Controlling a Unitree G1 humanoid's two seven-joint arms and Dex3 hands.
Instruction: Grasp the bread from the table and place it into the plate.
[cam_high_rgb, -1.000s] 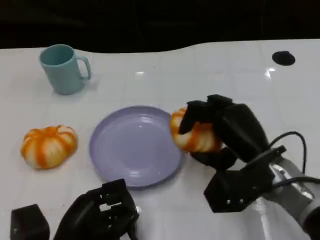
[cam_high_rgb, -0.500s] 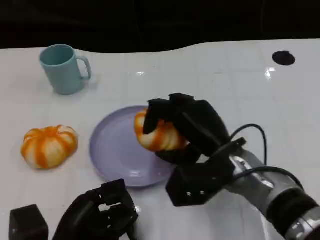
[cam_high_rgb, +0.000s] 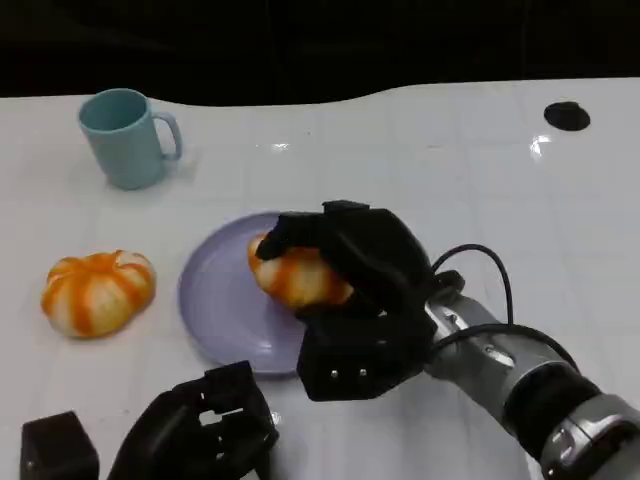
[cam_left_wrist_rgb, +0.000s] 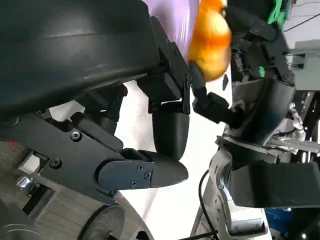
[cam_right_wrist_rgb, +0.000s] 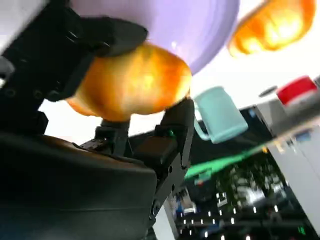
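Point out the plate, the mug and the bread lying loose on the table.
plate (cam_high_rgb: 215, 300): head view, bare left part of its surface.
mug (cam_high_rgb: 120, 140): head view, middle of its outer wall.
loose bread (cam_high_rgb: 97, 291): head view, middle of its striped top.

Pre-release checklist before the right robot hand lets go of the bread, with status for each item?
1. Bread held by right robot hand: ok.
2. Bread over the plate: ok.
3. Bread resting on the plate surface: cannot tell.
4. Left robot hand clear of the plate: ok, it sits near the table's front edge.
5. Second bread and cup clear of the plate: ok.
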